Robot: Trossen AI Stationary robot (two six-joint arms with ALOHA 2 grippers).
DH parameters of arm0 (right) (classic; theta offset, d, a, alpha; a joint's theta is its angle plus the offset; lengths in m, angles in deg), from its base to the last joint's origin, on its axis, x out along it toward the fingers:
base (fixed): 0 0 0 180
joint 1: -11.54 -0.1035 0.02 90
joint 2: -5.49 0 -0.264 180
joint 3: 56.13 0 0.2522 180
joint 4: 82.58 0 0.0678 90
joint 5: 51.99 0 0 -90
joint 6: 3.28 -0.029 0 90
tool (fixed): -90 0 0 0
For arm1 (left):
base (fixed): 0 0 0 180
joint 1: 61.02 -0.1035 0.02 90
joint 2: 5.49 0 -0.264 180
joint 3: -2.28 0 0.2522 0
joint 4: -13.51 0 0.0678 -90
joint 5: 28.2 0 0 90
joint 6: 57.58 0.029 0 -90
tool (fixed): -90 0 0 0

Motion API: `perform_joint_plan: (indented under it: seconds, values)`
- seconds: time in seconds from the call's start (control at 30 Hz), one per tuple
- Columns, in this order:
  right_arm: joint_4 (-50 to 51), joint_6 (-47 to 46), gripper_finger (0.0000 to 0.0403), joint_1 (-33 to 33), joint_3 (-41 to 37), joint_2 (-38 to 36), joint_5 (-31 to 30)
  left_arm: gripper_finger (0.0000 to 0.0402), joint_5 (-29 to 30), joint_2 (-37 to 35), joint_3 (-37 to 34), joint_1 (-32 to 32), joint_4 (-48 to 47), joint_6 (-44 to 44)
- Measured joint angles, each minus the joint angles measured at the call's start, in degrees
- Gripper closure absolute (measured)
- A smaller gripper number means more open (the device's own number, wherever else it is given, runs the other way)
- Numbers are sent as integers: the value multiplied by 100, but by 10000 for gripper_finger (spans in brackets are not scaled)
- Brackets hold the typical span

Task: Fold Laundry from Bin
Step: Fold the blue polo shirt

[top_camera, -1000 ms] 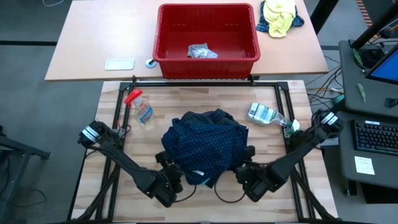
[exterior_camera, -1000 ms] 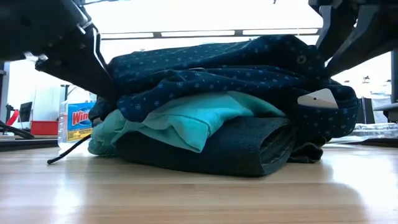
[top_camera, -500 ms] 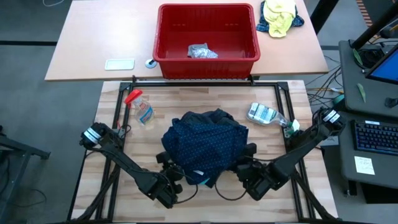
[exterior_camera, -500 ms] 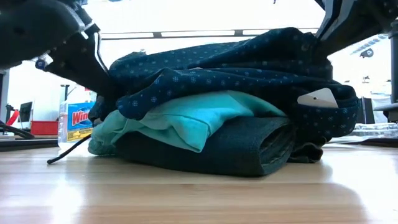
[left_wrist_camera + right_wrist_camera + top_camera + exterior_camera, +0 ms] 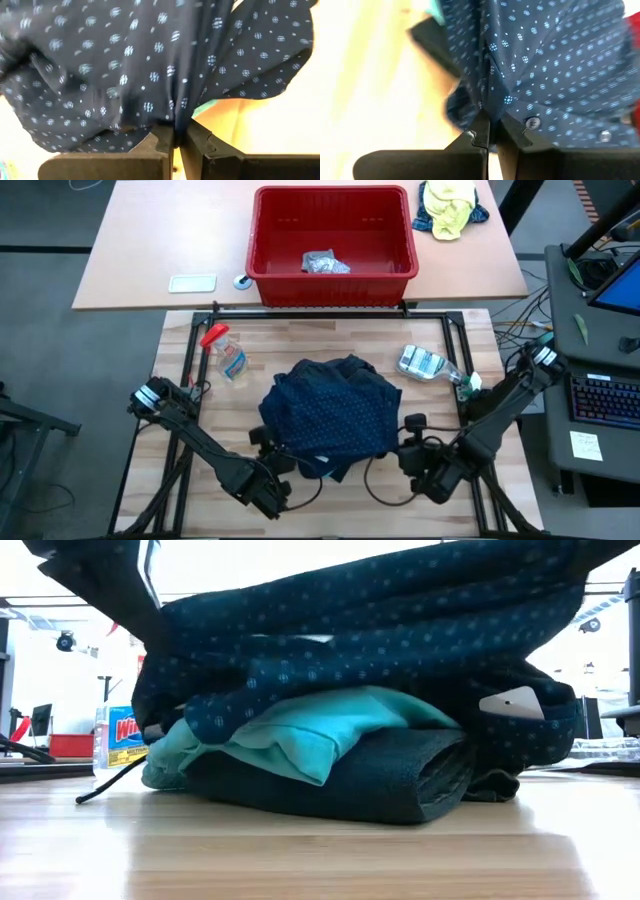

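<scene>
While both hands pinch cloth, the scene reads so:
Laundry: a heap of garments [image 5: 330,420] lies on the wooden table [image 5: 440,410], well on the near side of the bin.
Top garment: navy shirt with tiny dots [image 5: 400,630], crumpled and draped over the heap, its near edge raised off the pile at both ends.
Under it: a turquoise garment [image 5: 300,735] and beneath that a dark grey folded one [image 5: 380,775], both resting on the table.
Left hand: the left hand [image 5: 179,139], at the heap's near left corner, is pressed together on a fold of the navy shirt.
Right hand: the right hand [image 5: 492,131], at the heap's near right corner, is likewise pinching the navy shirt's edge, beside its buttons.
Bin: the red bin [image 5: 333,275] stands beyond the heap on a second table; one small grey item [image 5: 322,263] lies in it, too small to make out.
Done, by my reading: most garments are out of the bin; the dark grey one looks folded.
Left, by my reading: the navy shirt needs spreading and folding; the turquoise one looks loose; the bin is not yet emptied.
Near the heap: a spray bottle [image 5: 228,355] on its left, a crushed plastic bottle [image 5: 425,364] on its right.
</scene>
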Motion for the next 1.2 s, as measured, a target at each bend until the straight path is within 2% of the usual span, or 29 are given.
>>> perform_joint_plan:
  seconds: [0.07, 0.23, 0.33, 0.53, 0.73, 0.9, 1.0, 1.1, 1.2]
  values:
    - [-16, -140, 393, -24, -31, -38, 299, 400, -80, 5, 3, 11, 71, 2]
    - [-47, -486, 393, -19, -247, 80, 465, 400, -629, 7, -81, 11, 580, 310]
    - [-38, -617, 392, 9, -411, 238, 447, 400, -634, 7, -138, 13, 799, 341]
    - [-122, -780, 374, 81, -556, 467, 331, 396, -640, 7, -146, 0, 648, 181]
    - [28, -1237, 316, 81, -511, 327, 431, 350, -1123, 3, -136, 6, 228, -267]
    - [549, -1565, 255, 79, -484, 8, 483, 312, -1575, -6, 2, 76, -159, -137]
    - [639, -1537, 231, 79, -488, -279, 61, 301, -1391, -18, 197, 85, -368, 153]
    - [454, -1268, 222, 79, -559, -572, -857, 302, -663, -45, 419, 49, -343, 779]
    - [3, -765, 231, 153, -761, -886, -1664, 317, 64, -79, 550, -83, -229, 1377]
